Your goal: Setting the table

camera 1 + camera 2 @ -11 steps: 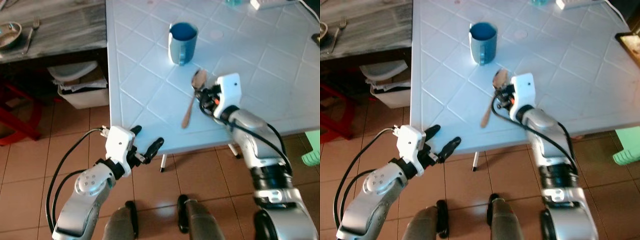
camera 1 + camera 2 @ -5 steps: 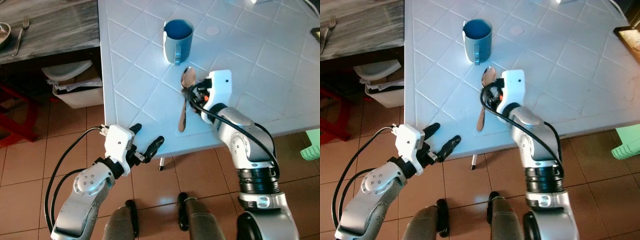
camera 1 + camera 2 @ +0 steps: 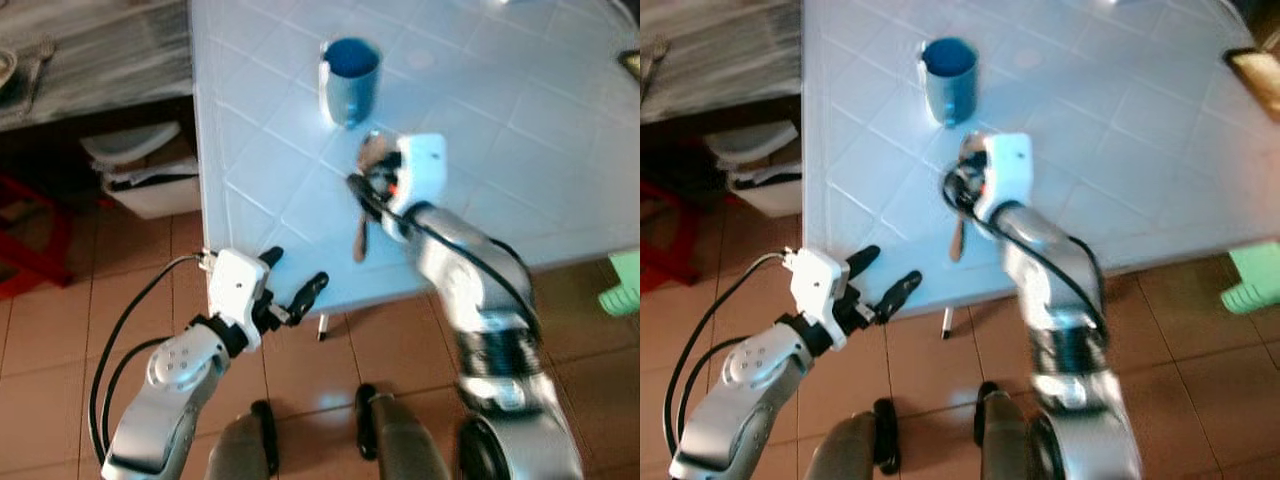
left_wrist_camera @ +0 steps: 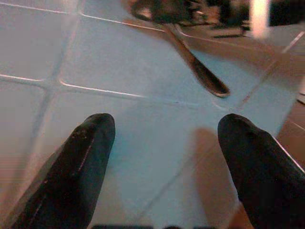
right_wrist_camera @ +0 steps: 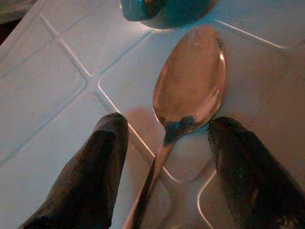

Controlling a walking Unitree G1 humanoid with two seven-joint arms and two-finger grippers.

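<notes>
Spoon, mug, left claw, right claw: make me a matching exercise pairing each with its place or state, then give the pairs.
Things:
1. spoon
2. blue mug
3. left claw
4. right claw

Places or states:
A. open, over the near left corner of the white table, just above its top
B. open, one finger on each side of the spoon
C. upright, beyond the spoon's bowl
D. flat on the table

Pairs: 1-D, 2-C, 3-A, 4-B

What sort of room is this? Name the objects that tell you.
Probably a home dining or kitchen area: a white tiled-pattern table bearing a blue ceramic mug and metal spoon, terracotta floor tiles, and a grey wooden side surface.
</notes>
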